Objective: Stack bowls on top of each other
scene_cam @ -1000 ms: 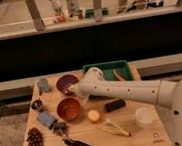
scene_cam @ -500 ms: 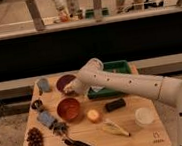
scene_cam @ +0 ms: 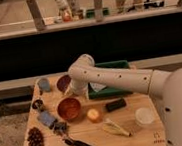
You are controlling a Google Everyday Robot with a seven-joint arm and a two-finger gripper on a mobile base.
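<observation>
Jaws of the gripper are hidden under the end of the white arm, so I cannot tell whether they stand apart or closed. The gripper hangs low between the two bowls, at the near edge of the purple bowl and just beyond the far rim of the orange-red bowl. Both bowls sit upright on the left half of the wooden table, close together, the purple one farther back and partly covered by the arm. They look rigid, light and glossy, likely slick, so a pinch over the thin rim seems the surest hold, and the lifted bowl may tilt. Right of the purple bowl lies a green tray. Nearer me are a small orange ball, a black block and a white cup. Dark red grapes lie at the front left.
</observation>
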